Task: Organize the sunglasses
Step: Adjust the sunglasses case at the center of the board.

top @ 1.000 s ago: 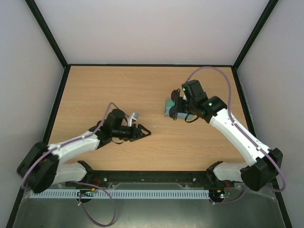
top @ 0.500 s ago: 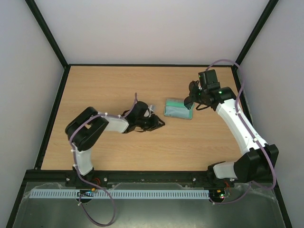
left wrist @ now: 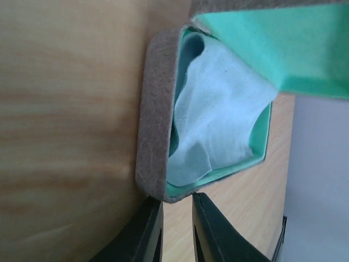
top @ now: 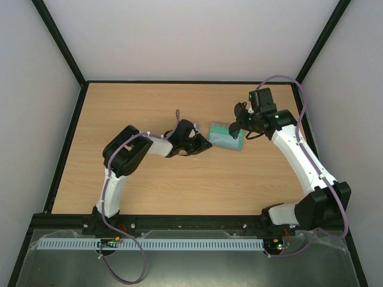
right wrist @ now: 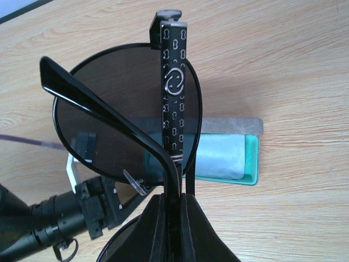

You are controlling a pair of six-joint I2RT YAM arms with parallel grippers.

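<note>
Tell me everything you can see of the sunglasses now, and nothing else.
The sunglasses have round dark lenses, half see-through, in a thin black wire frame. One temple arm is flat and glossy black with a pale printed pattern; a clear nose pad shows. They are held off the table, tilted, near the open case. Only the right gripper touches them, shut on their arms.

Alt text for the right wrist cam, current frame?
The right gripper is shut on the sunglasses, one round dark lens filling much of the view. Behind them, an open grey case with green lining and a pale cloth inside lies on the wooden table.
</note>
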